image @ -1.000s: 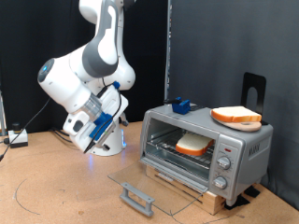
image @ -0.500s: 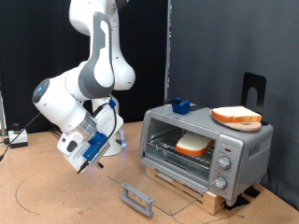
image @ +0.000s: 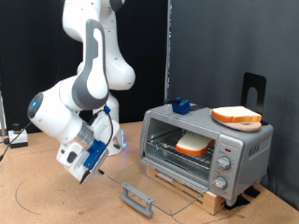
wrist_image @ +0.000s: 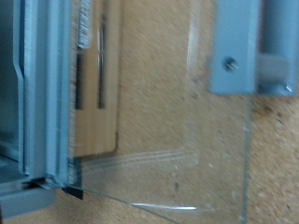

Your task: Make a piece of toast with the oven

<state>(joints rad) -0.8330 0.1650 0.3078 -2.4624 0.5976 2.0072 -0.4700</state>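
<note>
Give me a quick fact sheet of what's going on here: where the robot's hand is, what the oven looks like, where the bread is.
gripper: low over the table, at the exterior view's left of the oven, holding nothing visible
oven: door folded down flat, open
piece of toast: on the rack inside the oven
second slice: on top of the oven
door handle: nearest the gripper

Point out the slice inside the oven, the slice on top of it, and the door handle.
Slice inside the oven [image: 193, 145], exterior view, middle of its pale face.
Slice on top of the oven [image: 236, 116], exterior view, middle of its upper surface.
Door handle [image: 136, 198], exterior view, middle of the grey bar.
</note>
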